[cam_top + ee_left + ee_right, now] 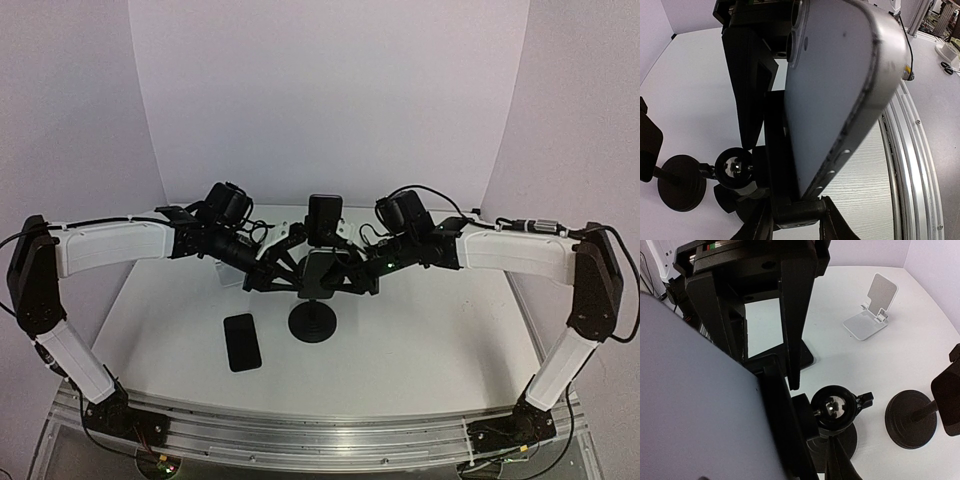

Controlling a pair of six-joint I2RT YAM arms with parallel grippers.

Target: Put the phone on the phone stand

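Note:
A grey phone point(322, 268) sits upright in the black clamp of the phone stand, whose round base point(312, 323) is at mid-table. In the left wrist view the phone's back point(835, 85) fills the frame, and my left gripper point(799, 212) is around the clamp's end bar. The stand's ball joint point(733, 167) shows beside it. My right gripper point(807, 462) is at the clamp's other side. Only one of its fingers point(837, 465) shows, beside the clamp; the phone point(695, 405) hides the other. Both grippers point(290, 268) point(352, 270) meet at the clamp.
A black phone point(241, 341) lies flat left of the stand's base. A second black stand point(324, 215) rises just behind, its base point(912, 419) close by. A white folding stand point(871, 310) sits further off on the white table.

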